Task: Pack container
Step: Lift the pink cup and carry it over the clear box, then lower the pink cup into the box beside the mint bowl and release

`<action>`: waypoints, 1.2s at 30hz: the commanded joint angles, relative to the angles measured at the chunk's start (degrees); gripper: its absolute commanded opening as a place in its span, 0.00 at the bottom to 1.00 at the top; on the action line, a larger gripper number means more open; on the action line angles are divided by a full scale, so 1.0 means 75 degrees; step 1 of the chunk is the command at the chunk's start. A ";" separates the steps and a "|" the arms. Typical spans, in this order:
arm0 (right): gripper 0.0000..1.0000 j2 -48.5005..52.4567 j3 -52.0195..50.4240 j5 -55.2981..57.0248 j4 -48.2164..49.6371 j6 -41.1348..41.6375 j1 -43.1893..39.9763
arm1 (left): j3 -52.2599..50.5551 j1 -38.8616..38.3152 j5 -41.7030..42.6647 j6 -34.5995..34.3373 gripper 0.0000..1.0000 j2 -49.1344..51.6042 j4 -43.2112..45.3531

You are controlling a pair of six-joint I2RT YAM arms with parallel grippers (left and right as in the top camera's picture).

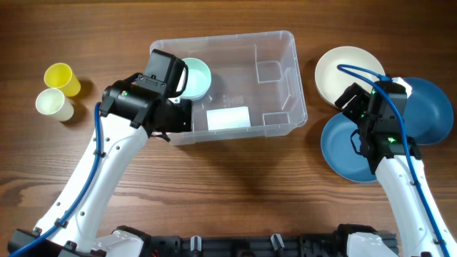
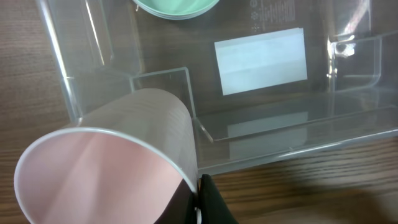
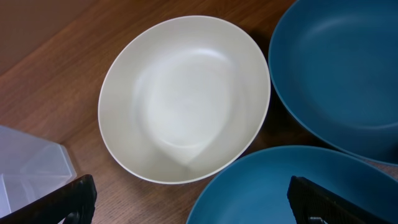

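Observation:
The container (image 1: 296,78) is a clear rectangular bin at the table's middle with a white label (image 1: 228,118) on its base and a mint green bowl (image 1: 197,77) in its back left corner. My left gripper (image 1: 178,114) is at the bin's front left corner. In the left wrist view it (image 2: 199,205) is shut on the rim of a pale pink cup (image 2: 106,168), held tilted over the bin's wall (image 2: 280,146). The cup is hidden under the arm in the overhead view. My right gripper (image 1: 355,118) is open and empty above the bowls on the right.
A cream bowl (image 1: 348,70) and two blue bowls (image 1: 432,107) (image 1: 343,153) lie right of the bin; they show in the right wrist view as the cream bowl (image 3: 186,99) and the blue bowls (image 3: 342,68) (image 3: 273,186). A yellow cup (image 1: 63,77) and a pale cup (image 1: 53,103) stand at far left.

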 commanded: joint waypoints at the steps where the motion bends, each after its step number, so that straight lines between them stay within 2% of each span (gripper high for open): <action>1: 1.00 0.0017 0.0117 0.0020 0.0017 -0.0041 -0.0023 | 0.0119 -0.0166 0.0195 -0.0125 0.04 0.0003 0.0061; 12: 1.00 0.0017 0.0117 0.0020 0.0017 -0.0038 -0.0023 | 0.0105 -0.0163 0.0079 -0.0245 0.04 0.0067 0.1014; 16: 1.00 0.0017 0.0114 0.0020 0.0015 -0.0041 -0.0023 | 0.0087 -0.0163 0.0003 -0.0245 0.04 0.0256 0.0997; 22: 1.00 0.0017 0.0114 0.0020 0.0017 -0.0044 -0.0023 | 0.0085 -0.0163 -0.0784 -0.0507 0.04 0.0545 0.0790; 36: 1.00 0.0017 0.0114 0.0020 0.0017 -0.0044 -0.0023 | -0.0047 -0.0166 -0.0749 -0.0647 0.04 0.1265 0.0845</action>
